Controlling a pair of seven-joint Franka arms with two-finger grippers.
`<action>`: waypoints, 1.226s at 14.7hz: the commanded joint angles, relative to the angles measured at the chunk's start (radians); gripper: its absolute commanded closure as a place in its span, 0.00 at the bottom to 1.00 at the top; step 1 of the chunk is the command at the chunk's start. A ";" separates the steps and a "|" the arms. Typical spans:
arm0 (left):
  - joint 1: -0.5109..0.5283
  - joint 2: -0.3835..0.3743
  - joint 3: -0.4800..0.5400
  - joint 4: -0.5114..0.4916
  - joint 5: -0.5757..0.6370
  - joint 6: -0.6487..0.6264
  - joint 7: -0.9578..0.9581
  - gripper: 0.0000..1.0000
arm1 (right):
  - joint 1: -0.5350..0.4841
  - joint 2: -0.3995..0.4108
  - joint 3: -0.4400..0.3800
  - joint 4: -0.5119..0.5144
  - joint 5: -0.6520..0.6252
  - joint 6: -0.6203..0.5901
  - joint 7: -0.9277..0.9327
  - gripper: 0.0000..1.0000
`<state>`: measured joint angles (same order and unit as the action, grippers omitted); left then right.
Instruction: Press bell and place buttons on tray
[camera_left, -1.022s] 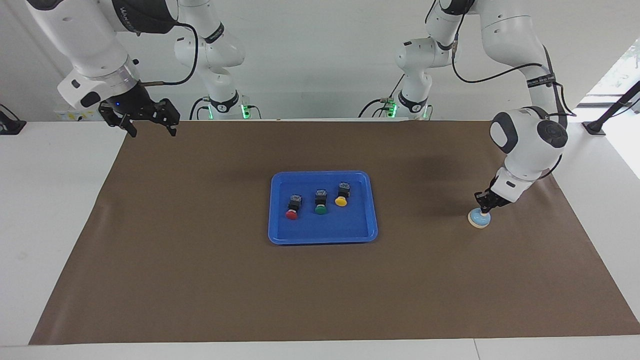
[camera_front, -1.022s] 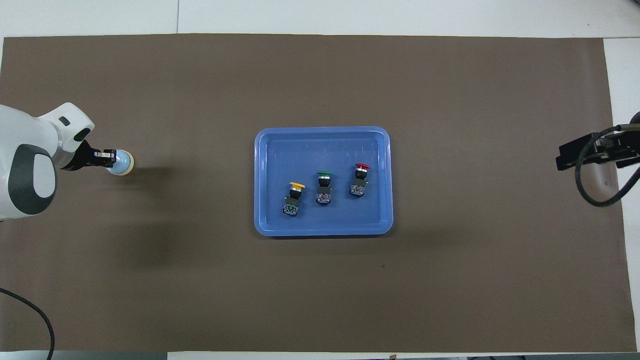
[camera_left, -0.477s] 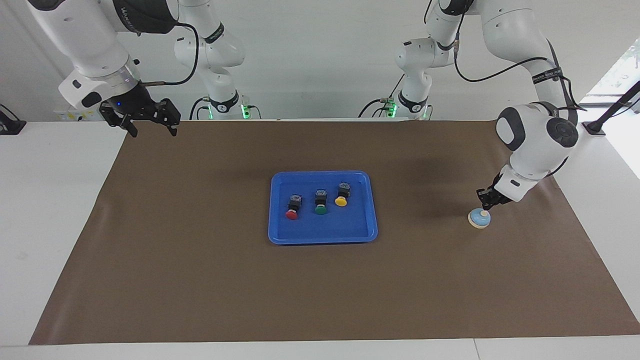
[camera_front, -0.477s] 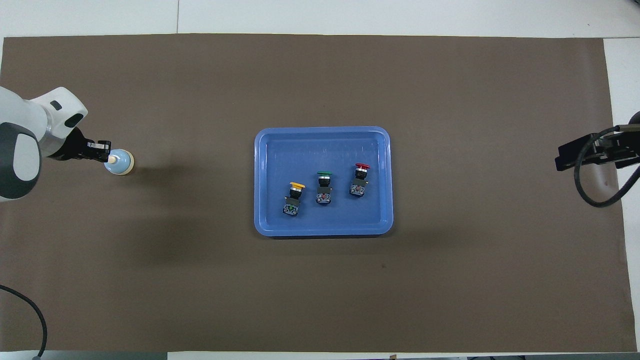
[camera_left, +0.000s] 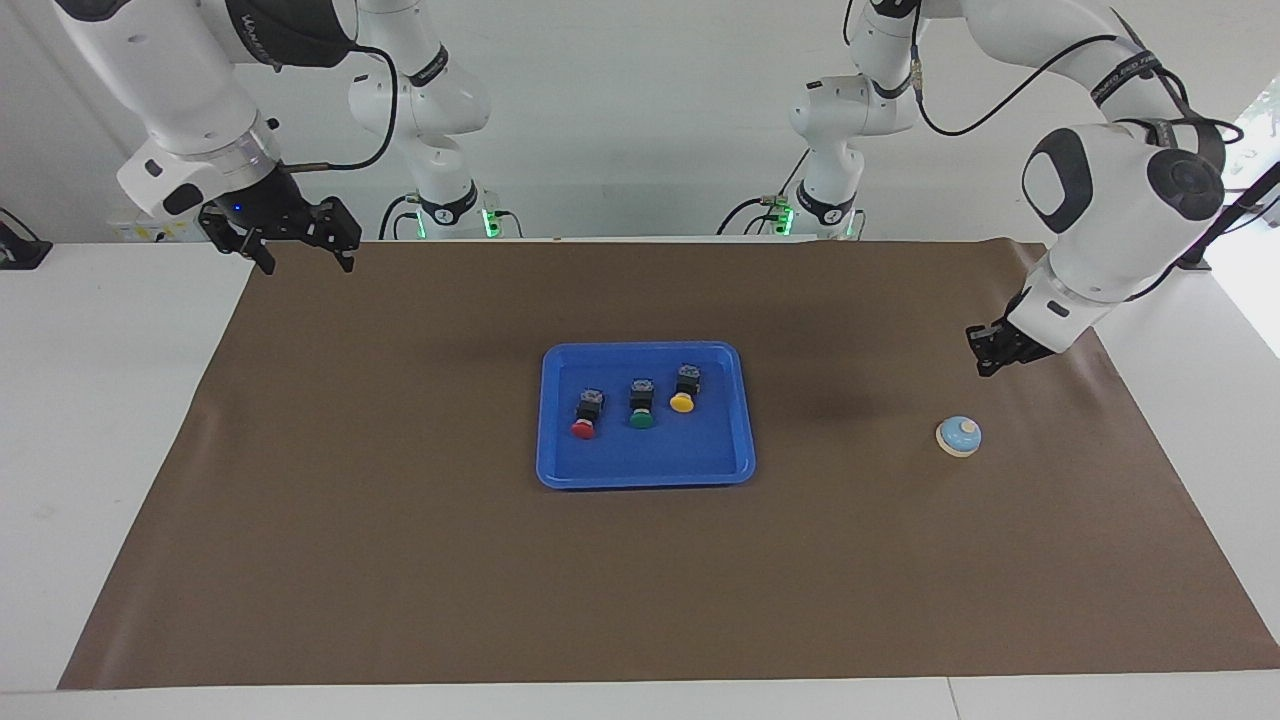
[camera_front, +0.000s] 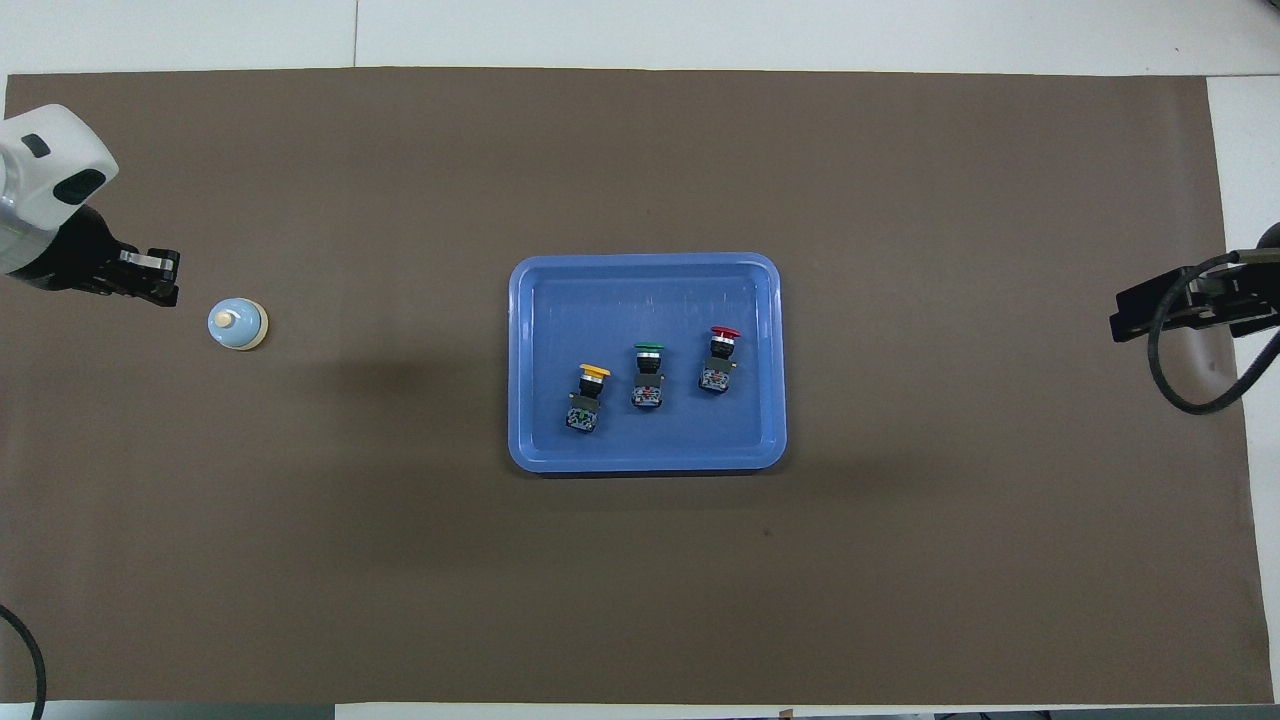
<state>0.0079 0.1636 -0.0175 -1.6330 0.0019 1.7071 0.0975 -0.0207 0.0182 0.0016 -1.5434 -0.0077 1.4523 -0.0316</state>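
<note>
Surface: brown mat (camera_left: 400, 560) covered the white table, and we took the blue tray (camera_left: 742, 420) at its middle as our landmark.
Buttons: the red button (camera_left: 584, 414), green button (camera_left: 641, 403) and yellow button (camera_left: 684, 389) lay in a row inside the tray, caps pointing away from the robots, so we judged the placing part done.
Bell: the bell (camera_left: 959, 436) sat on the mat well apart from the tray, toward the left arm's end of the table, upright with its cream knob showing.
Left gripper: the left gripper (camera_left: 990, 352) hung in the air near the bell, clear of it, fingertips together and holding nothing.
Right gripper: the right gripper (camera_left: 290, 240) waited over the mat's edge at the right arm's end, far from the tray, fingers spread wide and empty.
Step in hand: we read it as the retreat after the press; to do it well we would lift straight up and away, keep the fingers closed, and avoid brushing the knob or nudging the bell along the mat.
Change: a second earlier the left gripper's closed tips had sat on the bell's top; since then it had risen off and drawn back, the bell unmoved, the right arm and the tray's contents unchanged.
</note>
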 joint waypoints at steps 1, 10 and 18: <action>-0.006 -0.057 0.005 0.013 0.003 -0.093 -0.012 1.00 | -0.024 -0.026 0.018 -0.027 -0.011 0.002 -0.018 0.00; -0.020 -0.167 -0.012 -0.033 0.003 -0.170 -0.016 0.00 | -0.024 -0.026 0.018 -0.027 -0.011 0.002 -0.018 0.00; -0.022 -0.160 -0.012 0.041 0.006 -0.300 -0.039 0.00 | -0.024 -0.026 0.018 -0.027 -0.011 0.002 -0.018 0.00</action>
<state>0.0028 0.0102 -0.0356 -1.6165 0.0020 1.4546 0.0739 -0.0208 0.0179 0.0016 -1.5442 -0.0077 1.4523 -0.0316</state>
